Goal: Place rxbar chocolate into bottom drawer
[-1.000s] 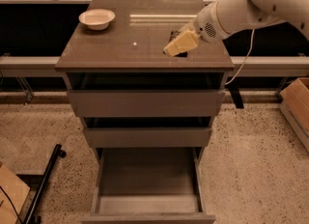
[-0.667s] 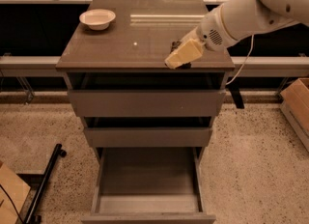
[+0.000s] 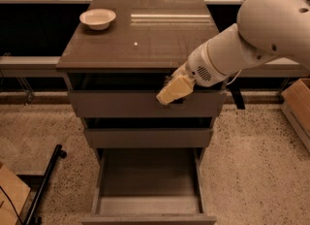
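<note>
The bottom drawer (image 3: 149, 178) is pulled out toward me below the two shallower drawers, and its grey floor shows with nothing on it. My gripper (image 3: 172, 90), cream-coloured at the end of the white arm, hangs in front of the top drawer's face, to the right of centre and well above the open drawer. A small dark edge shows under its tip. I cannot tell whether that is the rxbar chocolate. No bar lies on the cabinet top or in the drawer.
A cream-white bowl (image 3: 98, 18) sits at the back left of the cabinet top (image 3: 140, 44). A cardboard box (image 3: 296, 106) stands on the floor at right. Another cardboard piece (image 3: 9, 197) and a black pole (image 3: 46, 183) lie at lower left.
My gripper has moved off the cabinet top's right front part, forward and down over the edge, to hang in front of the top drawer.
</note>
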You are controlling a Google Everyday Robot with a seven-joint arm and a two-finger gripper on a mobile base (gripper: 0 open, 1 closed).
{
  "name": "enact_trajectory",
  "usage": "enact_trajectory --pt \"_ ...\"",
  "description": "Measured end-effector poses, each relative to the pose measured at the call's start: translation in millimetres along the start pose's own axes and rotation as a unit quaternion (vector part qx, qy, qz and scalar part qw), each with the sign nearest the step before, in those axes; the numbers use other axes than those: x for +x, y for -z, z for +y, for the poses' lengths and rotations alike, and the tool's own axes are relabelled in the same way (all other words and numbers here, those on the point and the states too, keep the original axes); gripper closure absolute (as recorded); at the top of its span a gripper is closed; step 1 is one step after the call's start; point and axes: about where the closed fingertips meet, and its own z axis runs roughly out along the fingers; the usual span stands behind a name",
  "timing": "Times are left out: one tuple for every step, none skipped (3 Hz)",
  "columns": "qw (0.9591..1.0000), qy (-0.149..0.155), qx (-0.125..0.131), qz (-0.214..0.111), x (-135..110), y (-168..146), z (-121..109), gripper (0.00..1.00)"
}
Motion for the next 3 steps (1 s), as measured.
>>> enact_trajectory --pt "1.0 0.0 0.0 0.0 0.1 -0.2 0.1 1.0" --pt "0.9994 -0.012 -0.031 -0.006 20.6 -31.9 21.5 1.0" --pt "0.9951 -0.043 -0.078 -0.042 60.7 -88.0 56.2 1.0"
